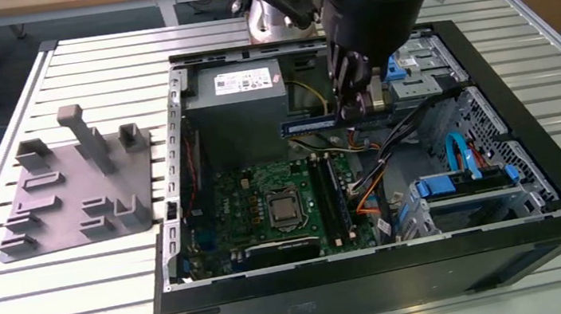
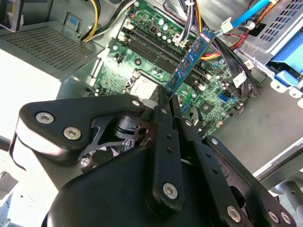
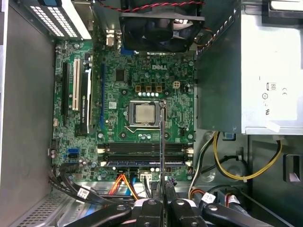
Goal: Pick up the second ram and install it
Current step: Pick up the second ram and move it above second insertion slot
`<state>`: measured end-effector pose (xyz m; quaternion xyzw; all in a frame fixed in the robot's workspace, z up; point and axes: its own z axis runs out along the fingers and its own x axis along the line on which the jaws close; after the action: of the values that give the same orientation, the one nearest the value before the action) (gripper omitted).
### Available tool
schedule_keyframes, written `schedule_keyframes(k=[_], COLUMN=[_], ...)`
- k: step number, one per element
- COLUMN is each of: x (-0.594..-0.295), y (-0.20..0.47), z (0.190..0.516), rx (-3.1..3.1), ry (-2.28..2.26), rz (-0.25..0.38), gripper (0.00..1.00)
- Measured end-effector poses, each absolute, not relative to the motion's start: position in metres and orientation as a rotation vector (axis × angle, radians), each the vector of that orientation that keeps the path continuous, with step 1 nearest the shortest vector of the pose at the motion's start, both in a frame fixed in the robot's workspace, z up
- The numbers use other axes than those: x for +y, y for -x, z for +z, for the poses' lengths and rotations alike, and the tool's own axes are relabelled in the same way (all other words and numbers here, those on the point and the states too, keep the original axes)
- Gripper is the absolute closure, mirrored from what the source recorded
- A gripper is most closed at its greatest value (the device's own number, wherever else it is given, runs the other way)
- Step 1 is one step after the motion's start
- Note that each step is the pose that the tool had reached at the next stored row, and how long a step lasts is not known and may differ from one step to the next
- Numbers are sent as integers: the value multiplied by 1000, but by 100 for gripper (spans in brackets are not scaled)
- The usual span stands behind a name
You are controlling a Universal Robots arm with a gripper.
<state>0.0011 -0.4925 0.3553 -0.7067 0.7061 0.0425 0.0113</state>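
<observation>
My gripper [image 1: 354, 112] is shut on the middle of the second ram [image 1: 309, 124], a narrow bluish stick with a pale label. It hangs level above the inside of the open computer case [image 1: 381, 273], just in front of the power supply. In the second wrist view the ram [image 2: 191, 59] sticks out from between the fingertips of the gripper [image 2: 169, 101], over the motherboard. In the first wrist view I see the ram [image 3: 162, 137] edge-on, crossing above the memory slots [image 3: 144, 150] from the gripper [image 3: 162, 191].
The motherboard [image 1: 264, 199] with its bare processor [image 1: 284, 209] lies below. A grey power supply [image 1: 235, 90] sits at the back, with cables and blue drive latches [image 1: 466, 182] on the exterior view's right. A grey tray with upright posts [image 1: 70, 191] stands on the slatted table.
</observation>
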Motion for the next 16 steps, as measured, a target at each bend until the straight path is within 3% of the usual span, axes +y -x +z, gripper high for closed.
schedule_keyframes(k=[16], x=[-494], y=[-1], z=[345], rx=[2204], ry=[2205], rz=[131], gripper=[86])
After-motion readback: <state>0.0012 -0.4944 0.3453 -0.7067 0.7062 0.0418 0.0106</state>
